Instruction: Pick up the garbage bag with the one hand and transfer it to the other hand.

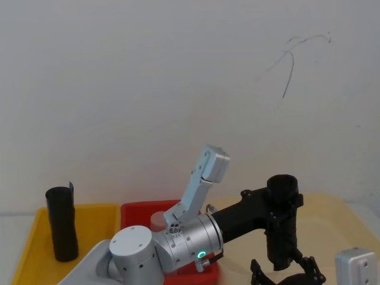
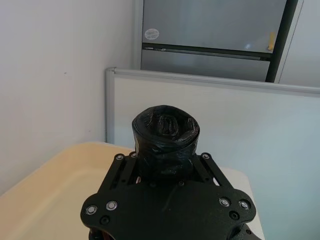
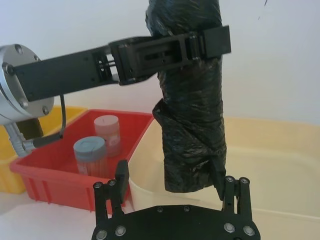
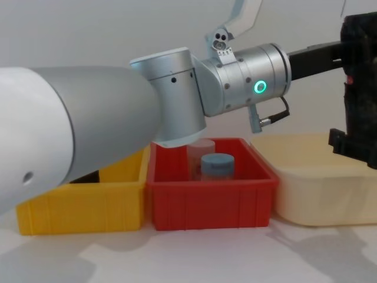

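Left gripper (image 3: 200,46) clamps the garbage bag (image 3: 192,130); right gripper (image 3: 176,184) is open around its bottom. An early release would drop it.

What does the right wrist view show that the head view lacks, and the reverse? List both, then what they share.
Right wrist view alone: the blue-lidded jar standing in the red bin.
Head view alone: a second black roll standing upright in the yellow bin, and a dark scribble on the wall.
Both: the garbage bag held upright by the left gripper, shut around its upper part, with the right gripper open at its bottom end.
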